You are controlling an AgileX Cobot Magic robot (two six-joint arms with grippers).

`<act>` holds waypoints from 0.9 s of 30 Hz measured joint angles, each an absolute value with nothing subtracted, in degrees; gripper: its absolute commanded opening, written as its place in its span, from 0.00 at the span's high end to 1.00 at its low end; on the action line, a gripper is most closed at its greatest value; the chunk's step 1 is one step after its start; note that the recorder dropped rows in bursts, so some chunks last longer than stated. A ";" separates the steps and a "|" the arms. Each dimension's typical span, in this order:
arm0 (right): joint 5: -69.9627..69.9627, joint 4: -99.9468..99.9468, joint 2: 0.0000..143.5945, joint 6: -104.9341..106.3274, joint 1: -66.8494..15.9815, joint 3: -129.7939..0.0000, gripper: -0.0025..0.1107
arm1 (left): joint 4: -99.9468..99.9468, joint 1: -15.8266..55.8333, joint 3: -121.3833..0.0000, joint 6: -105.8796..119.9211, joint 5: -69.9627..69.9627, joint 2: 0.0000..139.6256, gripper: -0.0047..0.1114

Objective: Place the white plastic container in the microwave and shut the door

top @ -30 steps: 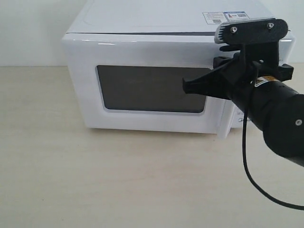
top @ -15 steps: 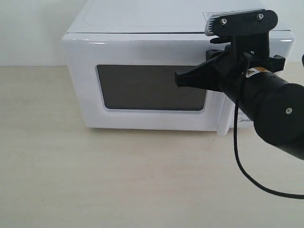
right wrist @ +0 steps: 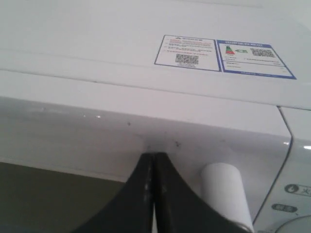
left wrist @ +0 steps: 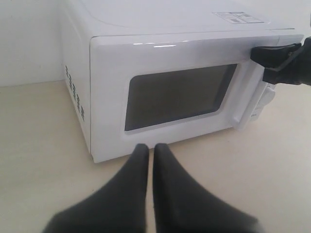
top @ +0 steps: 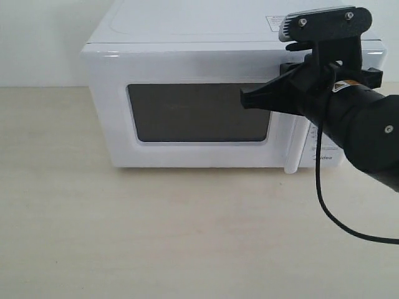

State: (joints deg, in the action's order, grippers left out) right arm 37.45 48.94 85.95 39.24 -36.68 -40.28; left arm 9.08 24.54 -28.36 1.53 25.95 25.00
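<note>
Microwave (top: pixel 187 62) sits at the far side of the table (top: pixel 187 249), front facing near. The door (top: pixel 199 71) is flush with the body and no gap shows along its top edge. The handle (top: pixel 290 149) stands upright at the door's right edge. The dark window (top: pixel 199 113) is too dark to show whether the white plastic container is inside.

Right gripper (top: pixel 244 99) comes in from the right with its fingers pinched together, holding nothing. In the wrist view the tips of the right gripper (right wrist: pixel 153 156) are against the door's upper frame, just left of the handle top. A cable (top: pixel 327 212) loops down from that arm.

Left gripper (left wrist: pixel 148 148) has its fingers pressed narrow and grips nothing. It is high over the table, near side, well apart from the door.

Pale wood-look tabletop, with bare stretches left of and in front of the microwave. Plain white wall (top: pixel 37 37) behind. Stickers (right wrist: pixel 223 53) on the microwave top, right side.
</note>
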 measured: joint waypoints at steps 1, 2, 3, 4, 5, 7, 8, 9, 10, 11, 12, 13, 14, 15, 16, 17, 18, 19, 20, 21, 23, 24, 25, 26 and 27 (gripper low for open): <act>37.22 48.94 85.95 39.24 -36.68 -40.28 0.98 | 9.08 24.54 -28.36 1.53 26.09 25.00 0.92; 37.21 48.94 85.95 39.24 -36.68 -40.28 0.98 | 8.96 24.54 -28.36 1.53 26.09 25.00 0.92; 37.21 48.94 85.95 39.24 -36.96 -40.28 0.98 | 8.62 24.54 -28.36 1.53 26.09 25.00 0.92; 37.21 48.94 85.95 39.24 -37.33 -40.28 0.98 | 8.53 24.54 -28.36 1.53 26.19 25.00 0.92; 37.21 49.18 85.95 39.24 -37.97 -40.28 0.98 | 8.27 24.54 -28.36 1.53 26.19 25.00 0.92; 37.11 49.31 85.52 39.70 -40.10 -40.28 0.98 | 7.93 24.54 -28.36 1.53 26.19 25.00 0.92; 37.23 49.31 85.04 40.08 -41.54 -39.98 0.98 | 7.69 24.54 -28.36 1.53 26.30 25.00 0.92; 37.82 49.31 84.28 40.40 -43.18 -39.32 0.98 | 7.69 24.54 -28.36 1.53 26.41 25.00 0.92; 38.80 49.77 83.35 41.09 -44.83 -38.35 0.98 | 7.69 24.54 -28.36 1.53 26.39 25.00 0.92; 39.82 50.30 82.44 41.67 -46.07 -37.10 0.98 | 7.69 24.54 -28.36 1.53 26.43 25.00 0.92; 41.12 51.22 81.23 42.39 -47.55 -35.69 0.98 | 7.69 24.54 -28.36 1.53 26.54 25.00 0.92; 42.37 52.15 79.92 42.90 -48.79 -34.18 0.98 | 7.69 24.54 -28.36 1.53 26.54 25.00 0.92; 43.22 52.84 78.54 43.40 -49.65 -32.88 0.98 | 7.69 24.54 -28.36 1.53 26.54 25.00 0.92; 44.07 53.49 77.06 43.81 -50.53 -31.26 0.98 | 7.69 24.54 -28.36 1.53 26.54 25.00 0.92; 44.50 53.91 75.55 44.33 -51.23 -29.71 0.98 | 7.69 24.54 -28.36 1.53 26.54 25.00 0.92; 44.67 54.17 74.32 44.53 -51.79 -28.58 0.98 | 7.69 24.54 -28.36 1.53 26.54 25.00 0.92; 44.78 54.40 72.46 44.94 -52.05 -27.07 0.98 | 7.69 24.54 -28.36 1.53 26.54 25.00 0.92; 44.78 54.67 71.22 44.94 -52.35 -26.22 0.98 | 7.69 24.54 -28.36 1.53 26.54 25.00 0.92; 44.78 54.81 70.01 45.08 -52.40 -25.37 0.98 | 7.69 24.54 -28.36 1.53 26.54 25.00 0.92; 44.78 55.07 68.24 45.16 -52.45 -24.63 0.98 | 7.69 24.54 -28.36 1.53 26.54 25.00 0.92; 44.78 55.20 65.87 45.16 -52.54 -23.81 0.98 | 7.69 24.54 -28.36 1.53 26.54 25.00 0.92; 44.78 55.48 64.72 45.16 -52.54 -23.69 0.98 | 7.62 24.54 -28.36 1.53 26.54 25.00 0.92; 44.92 55.61 63.66 45.16 -52.54 -23.60 0.98 | 7.62 24.54 -28.36 1.53 26.54 25.00 0.92; 45.07 55.61 62.87 45.16 -52.54 -23.60 0.98 | 7.62 24.54 -28.36 1.53 26.54 25.00 0.92; 45.20 55.69 61.84 45.16 -52.54 -23.60 0.98 | 7.56 24.54 -28.36 1.53 26.54 25.00 0.92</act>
